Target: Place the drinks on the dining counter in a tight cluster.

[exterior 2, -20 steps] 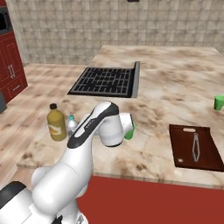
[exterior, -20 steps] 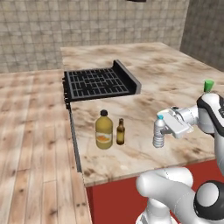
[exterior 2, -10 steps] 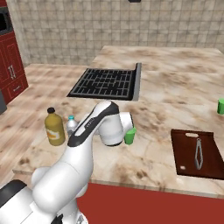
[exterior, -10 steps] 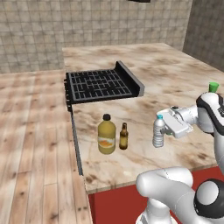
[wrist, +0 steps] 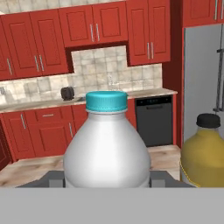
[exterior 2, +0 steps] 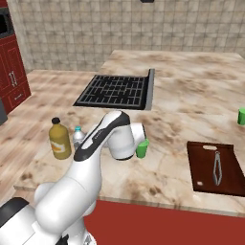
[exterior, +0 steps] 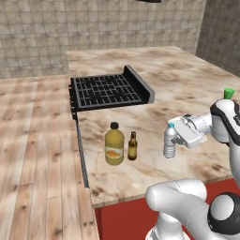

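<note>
Gripper (exterior: 174, 140) clamped on the water bottle (exterior: 169, 141), upright above the dining counter (exterior: 187, 84), a short way right of the brown bottle (exterior: 132, 146). Juice bottle (exterior: 114, 144), full of yellow-orange liquid, just left of the brown bottle. Beyond them, black cooktop (exterior: 108, 89). Green cup (exterior: 228, 93) far right.

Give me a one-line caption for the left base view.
Gripper shut on clear blue-capped water bottle, beside slim brown bottle and squat orange juice bottle.
</note>
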